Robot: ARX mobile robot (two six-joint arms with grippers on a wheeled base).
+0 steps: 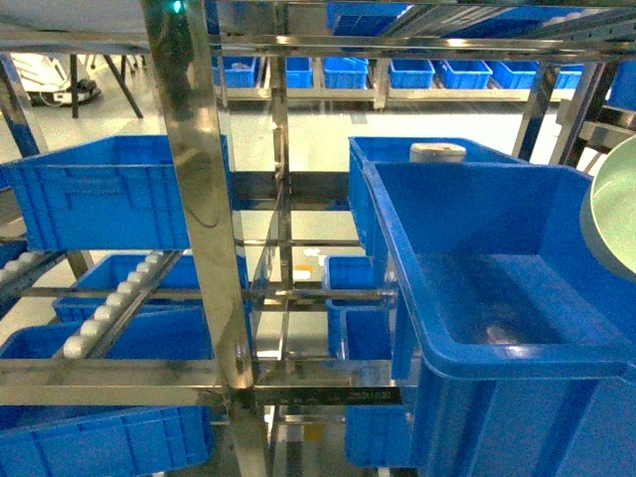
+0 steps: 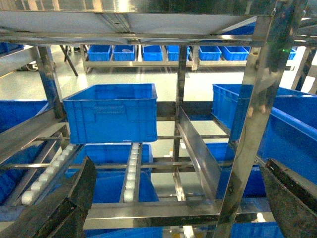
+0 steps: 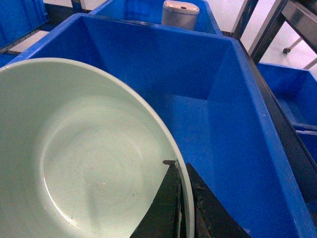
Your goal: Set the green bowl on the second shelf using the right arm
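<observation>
right wrist | end effector [image 3: 182, 198] pinching green bowl [image 3: 74, 158] rim | apparently over bin [image 3: 218, 114]

No text, number or brand can be read in any of the views. In the head view a narrow dark strip [image 1: 328, 396] is fixed on the near horizontal steel bar of the rack, low in the middle, and it may be a label, but its marks are too small and blurred to read. The blue bins, the steel uprights and the white cylindrical object [image 3: 181, 14] in the far bin show no readable writing.
</observation>
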